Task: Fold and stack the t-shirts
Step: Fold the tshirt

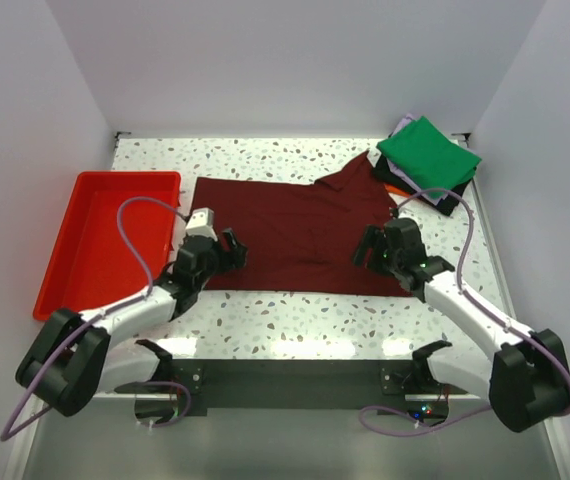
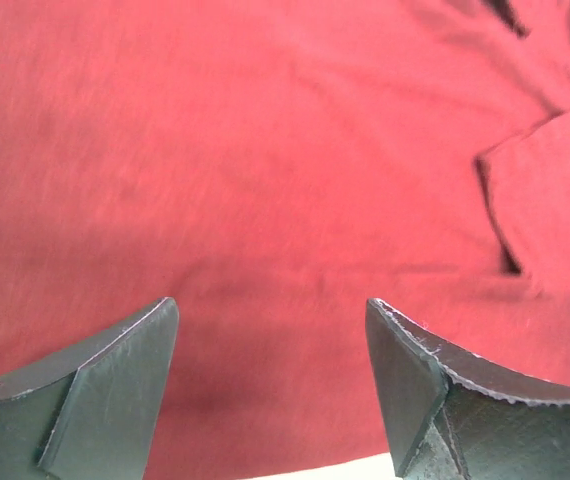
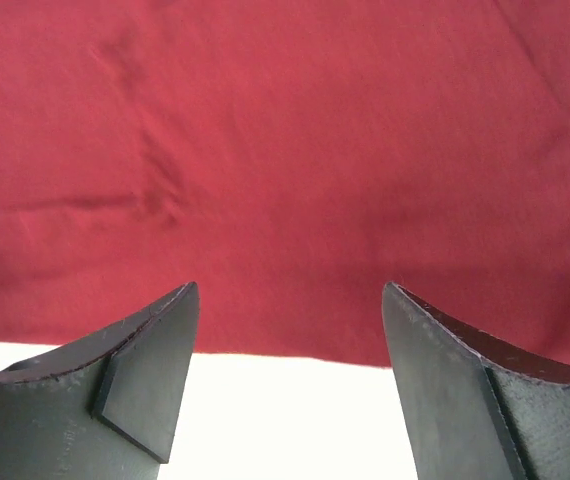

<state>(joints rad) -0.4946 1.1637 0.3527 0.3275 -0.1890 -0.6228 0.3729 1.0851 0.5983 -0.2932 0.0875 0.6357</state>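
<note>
From the top camera, the maroon t-shirt (image 1: 290,232) lies flat in the middle of the table (image 1: 295,320), and its near side is already folded in. Only the part at its far right side still sticks out. A stack of folded t-shirts (image 1: 428,160) waits at the far right corner (green on top, black and orange edges below). The red tray (image 1: 95,250) stands at the left. The left gripper (image 1: 230,250) is over the near left corner of the maroon t-shirt, the right gripper (image 1: 373,248) over its near right corner.

In the left wrist view, the jaws stand open above maroon cloth, and nothing is pinched.

In the right wrist view, the jaws are open too, above the near edge where the white table begins.

I judge that several shirts are done. This 1 needs the rest of its folds and then the move to the stack.
</note>
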